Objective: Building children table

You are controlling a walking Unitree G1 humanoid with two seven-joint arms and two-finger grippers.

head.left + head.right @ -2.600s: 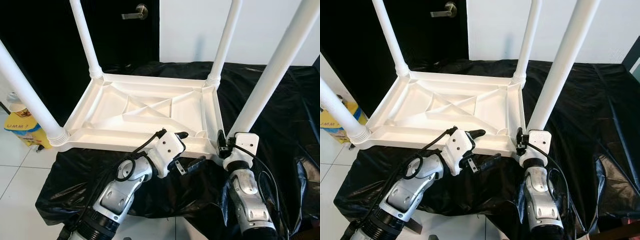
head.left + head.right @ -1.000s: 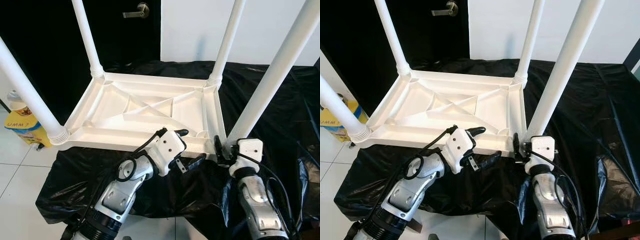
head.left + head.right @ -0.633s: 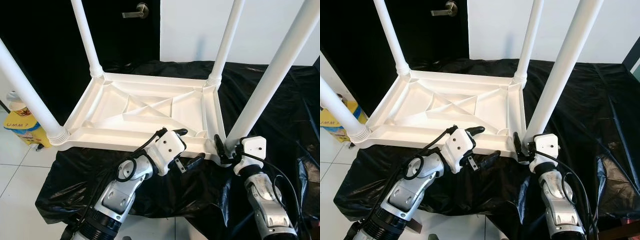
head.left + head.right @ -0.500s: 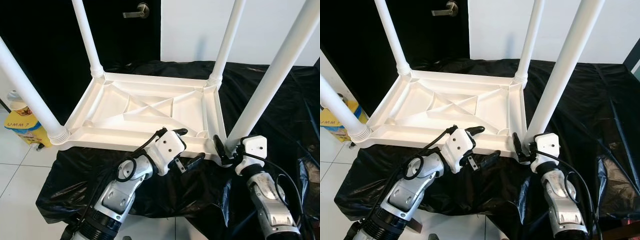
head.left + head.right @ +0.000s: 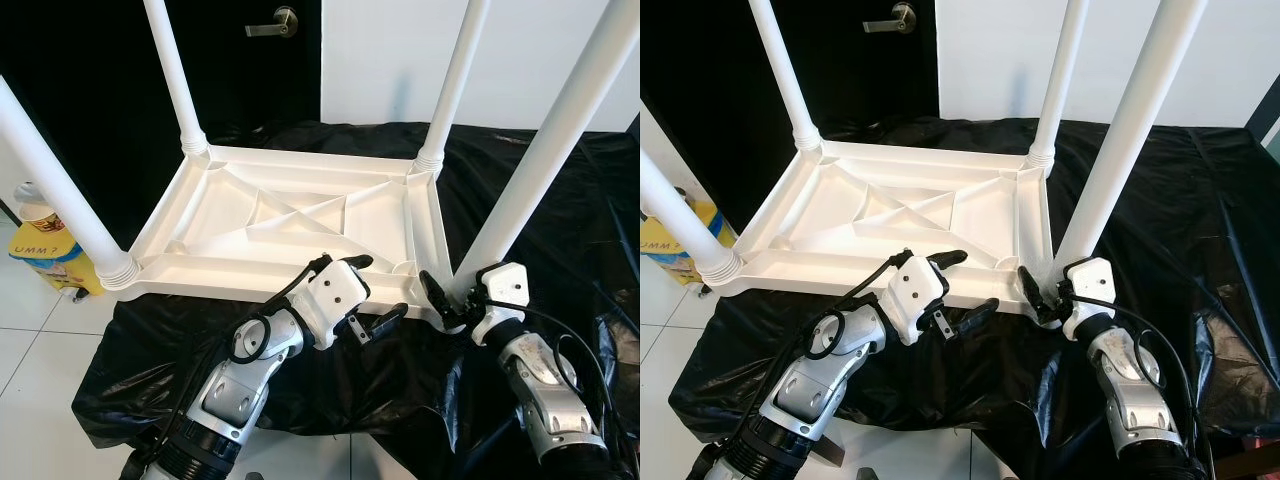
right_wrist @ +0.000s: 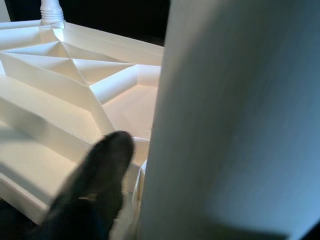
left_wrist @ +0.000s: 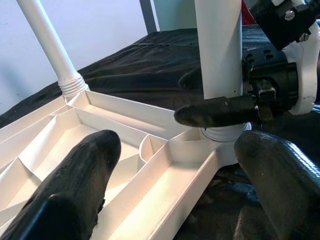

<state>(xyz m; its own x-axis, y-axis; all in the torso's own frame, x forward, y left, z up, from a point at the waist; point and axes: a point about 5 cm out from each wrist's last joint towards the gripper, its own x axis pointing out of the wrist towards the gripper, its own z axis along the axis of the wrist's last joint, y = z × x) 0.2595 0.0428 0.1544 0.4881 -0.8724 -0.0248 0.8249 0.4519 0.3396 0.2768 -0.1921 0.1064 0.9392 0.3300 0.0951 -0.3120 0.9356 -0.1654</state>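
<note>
1. Nearest: two silver arms reach forward over a black plastic sheet (image 5: 560, 190) that drapes the surface under everything.
2. Left hand (image 5: 371, 290) at the near long edge of the upturned white children's table (image 5: 290, 225). Fingers spread wide, one above the rim, one below and outside it; grasping nothing.
3. Right hand (image 5: 1037, 290) at the near right corner, at the foot of the near right leg (image 5: 540, 150). One black finger (image 6: 100, 175) lies against the leg's base; whether it grips the leg cannot be told.
4. Table rests top-down on the sheet, ribbed underside facing up.
5. All four white legs stand upright in their corner sockets: near left leg (image 5: 55, 190), far left leg (image 5: 172, 75), far right leg (image 5: 455, 85).
6. Left of the sheet, on the white tiled floor: a yellow package (image 5: 45, 255).
7. Farthest: a dark door with a lever handle (image 5: 272, 22), white wall to its right.
</note>
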